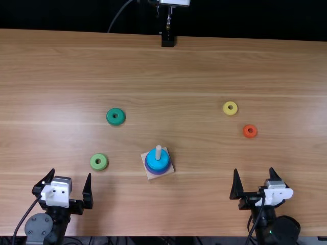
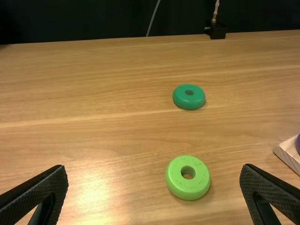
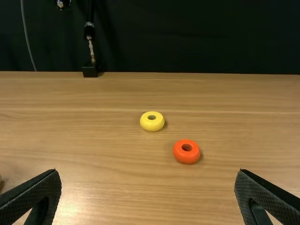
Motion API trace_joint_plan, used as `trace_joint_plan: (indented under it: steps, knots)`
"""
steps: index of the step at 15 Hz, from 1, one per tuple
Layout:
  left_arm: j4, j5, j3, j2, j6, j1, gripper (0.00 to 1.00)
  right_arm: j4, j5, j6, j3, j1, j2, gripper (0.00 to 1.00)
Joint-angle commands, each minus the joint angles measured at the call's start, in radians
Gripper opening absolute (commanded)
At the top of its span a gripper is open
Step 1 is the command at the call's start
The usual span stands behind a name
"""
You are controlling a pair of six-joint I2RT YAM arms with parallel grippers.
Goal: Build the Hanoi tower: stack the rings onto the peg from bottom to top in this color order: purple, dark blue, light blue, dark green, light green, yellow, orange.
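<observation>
Black, with fingers parted and grasping nothing, the left gripper [image 1: 71, 173] and right gripper [image 1: 253, 170] flank the near side of the peg [image 1: 158, 152], where the light blue ring [image 1: 153, 161] sits uppermost. Left of the peg lies the light green ring [image 1: 95, 166]; beyond the peg, the orange ring [image 1: 245, 131] lies right, the dark green ring [image 1: 110, 120] left. The latter, due next, looks light, stiff and slightly slippery, best pinched across its outer rim. Farthest, right of the peg: the yellow ring [image 1: 225, 108].

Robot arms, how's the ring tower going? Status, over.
Left gripper and right gripper open, empty. Light blue ring topmost on peg. Dark green ring, light green ring, yellow ring, orange ring loose, nothing covering them. Over.
</observation>
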Motion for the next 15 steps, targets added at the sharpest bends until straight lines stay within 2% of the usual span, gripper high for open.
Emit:
trace_joint_plan:
  steps: [1,5,15]
  knots:
    - [-0.075,0.008,-0.105,-0.012,0.016,0.011,1.00,-0.019,0.004,-0.002,-0.042,-0.014,-0.012,1.00]
    - [-0.075,0.008,-0.105,-0.012,0.016,0.011,1.00,-0.151,0.002,-0.005,-0.044,-0.032,-0.012,1.00]
    - [-0.075,0.008,-0.105,-0.012,0.016,0.011,1.00,-0.155,0.002,-0.005,-0.044,-0.032,-0.012,1.00]
